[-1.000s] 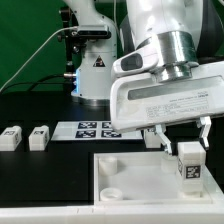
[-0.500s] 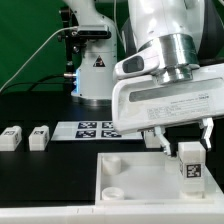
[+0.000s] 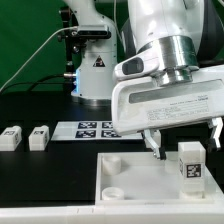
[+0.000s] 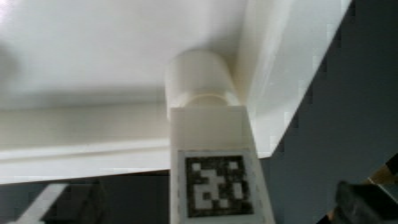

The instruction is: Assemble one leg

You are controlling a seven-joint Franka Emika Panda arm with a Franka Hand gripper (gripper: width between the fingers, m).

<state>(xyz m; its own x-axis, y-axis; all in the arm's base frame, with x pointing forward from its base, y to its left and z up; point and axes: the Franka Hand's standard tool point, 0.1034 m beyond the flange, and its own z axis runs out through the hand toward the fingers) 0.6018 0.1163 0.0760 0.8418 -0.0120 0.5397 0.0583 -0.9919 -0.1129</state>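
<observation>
Now that the gripper (image 3: 186, 143) has spread wide, its fingers stand clear on both sides of the leg (image 3: 190, 163). You can treat it as released: it stands upright, unaided, in the square white piece's (image 3: 135, 172) corner at the exterior view's right, so 1 leg looks seated.

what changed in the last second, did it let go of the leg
Yes. The gripper opened: its fingers spread outward to either side and released the leg, which now stands upright on its own at the corner of the tray. The leg itself, the tray, the two loose legs at the exterior view's left and the marker board stayed where they were.
</observation>
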